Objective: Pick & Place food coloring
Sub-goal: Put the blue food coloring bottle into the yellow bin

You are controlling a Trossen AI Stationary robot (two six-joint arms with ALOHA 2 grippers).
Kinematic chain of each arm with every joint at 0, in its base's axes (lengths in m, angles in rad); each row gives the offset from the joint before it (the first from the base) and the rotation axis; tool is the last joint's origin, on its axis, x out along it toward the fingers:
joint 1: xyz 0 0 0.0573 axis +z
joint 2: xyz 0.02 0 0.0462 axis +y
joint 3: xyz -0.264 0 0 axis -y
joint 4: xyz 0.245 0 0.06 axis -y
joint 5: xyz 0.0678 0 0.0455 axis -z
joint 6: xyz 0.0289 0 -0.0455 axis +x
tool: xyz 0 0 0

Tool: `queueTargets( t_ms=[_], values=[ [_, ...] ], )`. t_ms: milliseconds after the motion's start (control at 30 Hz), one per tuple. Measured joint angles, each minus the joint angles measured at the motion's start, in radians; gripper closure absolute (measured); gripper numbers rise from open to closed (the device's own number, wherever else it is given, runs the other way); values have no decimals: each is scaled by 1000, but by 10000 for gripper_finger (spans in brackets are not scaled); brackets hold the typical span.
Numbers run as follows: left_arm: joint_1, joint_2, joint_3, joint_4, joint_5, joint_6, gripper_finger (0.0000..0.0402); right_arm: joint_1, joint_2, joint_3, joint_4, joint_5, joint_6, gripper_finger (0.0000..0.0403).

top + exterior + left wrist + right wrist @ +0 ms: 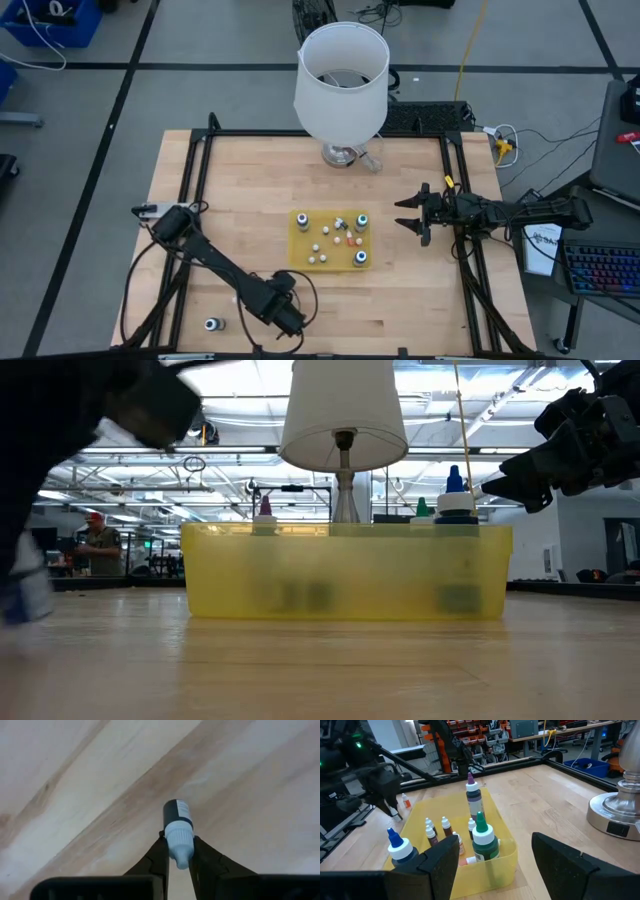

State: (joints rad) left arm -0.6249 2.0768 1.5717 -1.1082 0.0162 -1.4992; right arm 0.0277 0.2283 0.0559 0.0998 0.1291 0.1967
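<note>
My left gripper (293,322) is near the table's near edge and is shut on a dark food coloring bottle (177,812) with a pale cap. A second dark bottle with a white top (212,324) sits on the wood to its left. The yellow tray (303,228) at the table's middle holds several bottles: a blue-capped one (400,847), a green one (482,842), a purple-tipped one (472,795) and small whitish ones (430,832). My right gripper (408,215) hovers open just to the right of the tray, above the table, its fingers pointing toward the tray. My left gripper pinches the bottle between its two fingers (159,855) at the pale cap (179,836), just below the nozzle tip. The fingers come from above, pointing down. The bottle's dark body points away toward the wood; whether its base touches the table, I cannot tell.
A big white lampshade on a metal foot (340,70) stands at the table's far edge, behind the tray. A black frame (200,170) runs around the wooden top. Bare wood lies between the tray and the near edge. A person (95,540) shows far off in the room.
</note>
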Motion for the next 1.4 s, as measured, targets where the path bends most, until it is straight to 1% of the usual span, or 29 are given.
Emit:
queueTargets(
  t_ms=[100,367,567,700,867,1000,1100,1233,1400],
  values=[
    [8,-6,65,-14,-40,45,349,0,0,0,0,0,0,165],
    [23,-7,295,-171,-189,128,350,0,0,0,0,0,0,165],
    [41,-7,408,-295,-249,174,350,0,0,0,0,0,0,165],
    [107,-7,458,-358,-256,232,351,0,0,0,0,0,0,165],
    [250,-6,462,-327,-215,382,351,0,0,0,0,0,0,165],
    [371,-6,426,-203,-162,525,351,0,0,0,0,0,0,165],
    [445,-3,402,-121,-132,603,351,0,0,0,0,0,0,165],
    [509,11,358,-45,-75,664,351,0,0,0,0,0,0,165],
    [547,25,284,10,-4,678,351,0,2,0,0,0,0,165]
  ],
)
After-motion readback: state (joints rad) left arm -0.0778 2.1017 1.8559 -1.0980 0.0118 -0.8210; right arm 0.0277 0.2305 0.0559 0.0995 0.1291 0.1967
